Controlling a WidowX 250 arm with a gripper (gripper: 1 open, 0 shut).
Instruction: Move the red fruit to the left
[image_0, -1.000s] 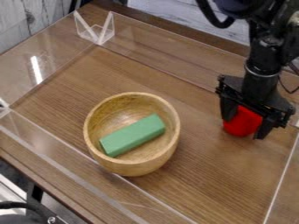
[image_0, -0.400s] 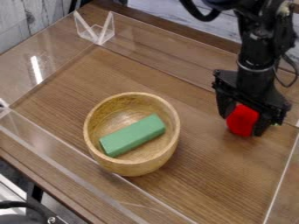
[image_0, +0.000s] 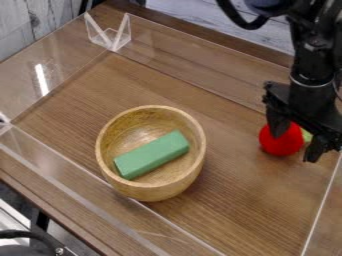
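Red fruit (image_0: 279, 140) is seen resting on the wooden table (image_0: 80, 100) near its right edge, not yet shifted left. Gripper (image_0: 297, 136) is positioned over it, jaws spread, evidently straddling for a grasp; contact cannot be told.

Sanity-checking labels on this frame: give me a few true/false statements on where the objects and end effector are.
1. The green block lies inside the wooden bowl. True.
2. The red fruit sits in the bowl. False: it rests on the table, to the right of the bowl.
3. The end effector is open, its fingers on either side of the fruit. True.
4. The fruit is lifted clear of the table. False: it appears to rest on the wood.
5. The bowl is tipped on its side. False: it stands upright.
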